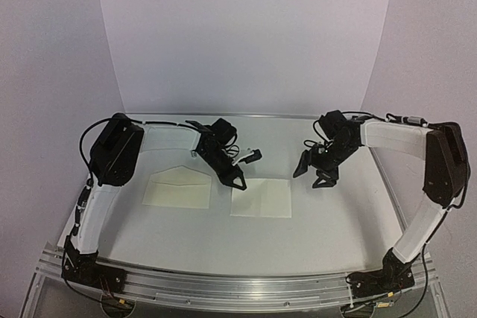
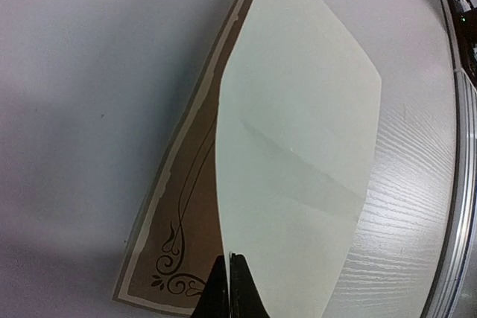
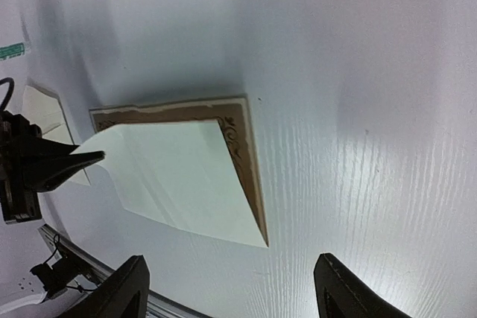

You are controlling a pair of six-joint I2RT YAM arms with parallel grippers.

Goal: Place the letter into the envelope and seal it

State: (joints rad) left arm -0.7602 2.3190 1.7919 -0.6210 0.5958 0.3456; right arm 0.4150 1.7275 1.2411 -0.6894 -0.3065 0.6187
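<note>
The letter (image 1: 261, 197) lies mid-table, folded over so its pale back faces up. In the left wrist view the pale half (image 2: 298, 147) rises over the tan face with its dark ornamental border (image 2: 186, 214). My left gripper (image 1: 237, 182) is shut on the letter's left edge, its fingertips (image 2: 229, 269) pinching the raised sheet. The cream envelope (image 1: 177, 188) lies flat to the left of the letter with its triangular flap open. My right gripper (image 1: 311, 174) hangs open and empty above the table, just right of the letter (image 3: 179, 176).
The white table ends in a metal rail (image 1: 223, 284) at the near edge. White walls stand behind and at both sides. In the right wrist view the left gripper (image 3: 52, 165) shows at the left, with the envelope's corner (image 3: 41, 109) behind it.
</note>
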